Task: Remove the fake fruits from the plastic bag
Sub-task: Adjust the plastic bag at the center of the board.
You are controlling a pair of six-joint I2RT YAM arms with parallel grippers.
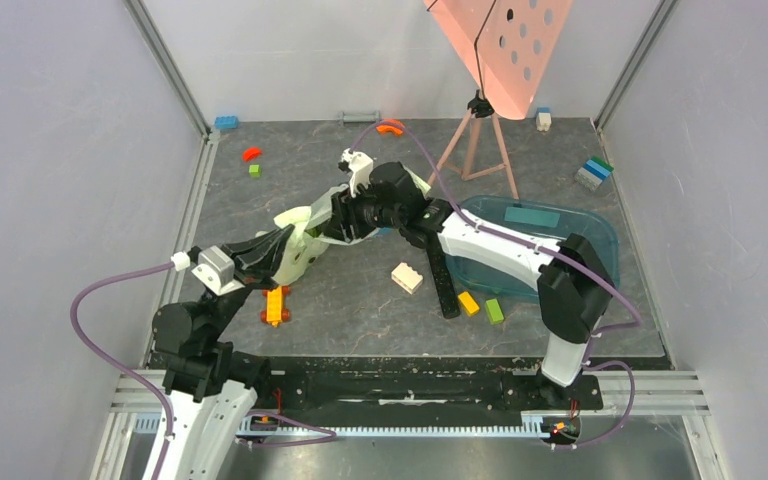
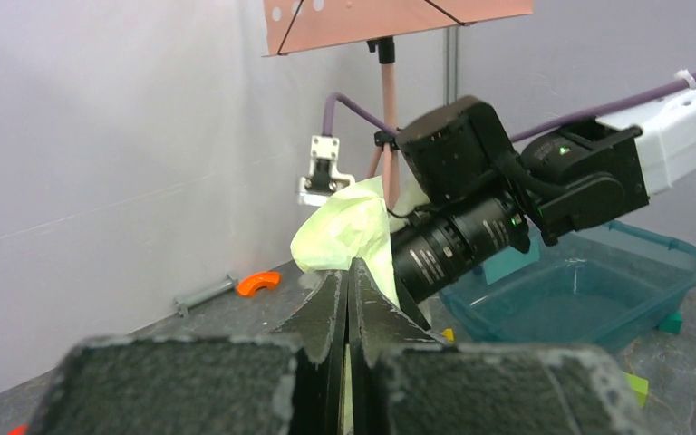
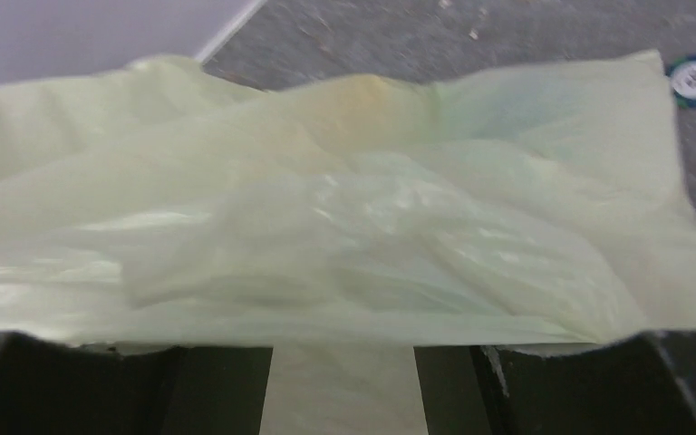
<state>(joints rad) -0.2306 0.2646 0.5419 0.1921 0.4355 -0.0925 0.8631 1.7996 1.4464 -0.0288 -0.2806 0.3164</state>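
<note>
At frame centre, bag (image 1: 298,220) thin, limp, likely slippery; pinch bunched fold. Left gripper (image 2: 348,272) clamped on edge; right gripper (image 3: 343,352) part open around film.

Hidden: fruits inside the bag (image 3: 344,227)
None of them is made out through the blurred film; a faint yellowish patch (image 3: 362,95) may be one. The right fingers (image 3: 222,390) are cut off by the lower edge and their tips are covered by film, so their grip cannot be judged.
</note>
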